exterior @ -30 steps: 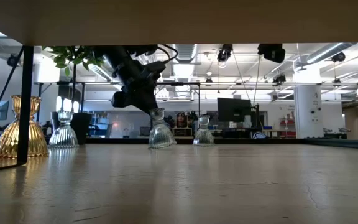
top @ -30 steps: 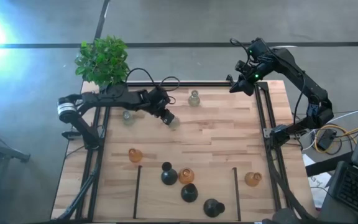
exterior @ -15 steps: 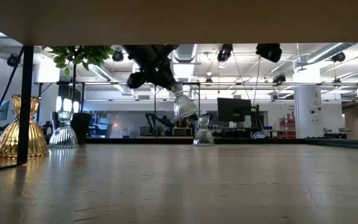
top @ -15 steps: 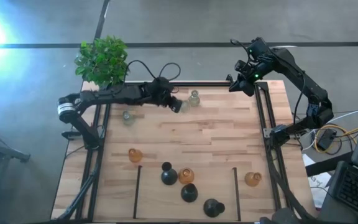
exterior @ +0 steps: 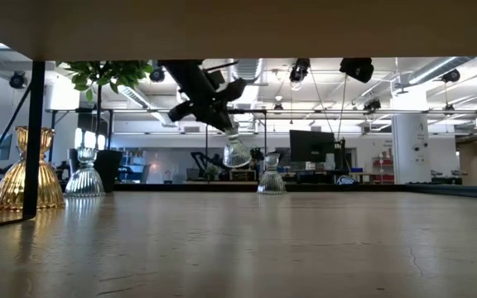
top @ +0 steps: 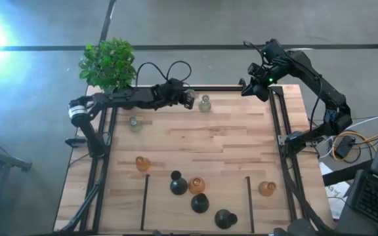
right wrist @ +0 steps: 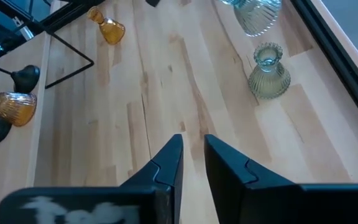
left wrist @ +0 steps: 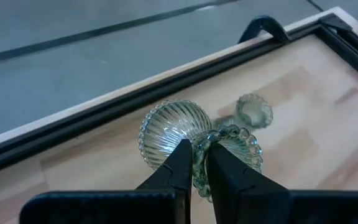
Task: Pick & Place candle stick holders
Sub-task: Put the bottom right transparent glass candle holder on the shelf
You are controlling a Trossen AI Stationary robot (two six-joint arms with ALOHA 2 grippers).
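Left claw [top: 189, 99] is clenched on the neck of a clear, pale green-grey ribbed glass candle holder [left wrist: 194, 138], carried tilted in the air near the far edge of the wooden bench [top: 228, 141]; the low view shows it clear of the surface. Just beside it stands a second pale green-grey ribbed holder [top: 205, 103], upright by the far edge. A third pale holder [top: 134, 122] sits near the far-left side.

Right claw [top: 249, 88] hangs at the far-right corner above the frame, fingers nearly together, holding nothing.

Rest of the set sits toward the near edge: amber ribbed glass holder [top: 142, 163] at left, amber one [top: 196, 185] mid, amber one [top: 266, 189] right of the black divider rod, plus three black bulb-based holders [top: 178, 184], [top: 199, 202], [top: 225, 218].

Judgement: mid-task, one holder in transit, likely to be set down beside the far-edge pale one. If sorting by colour, pales are grouping at the far edge; ambers and blacks are mixed, so most of the work is left. Potted green plant [top: 107, 63] sits off the far-left corner, not involved.
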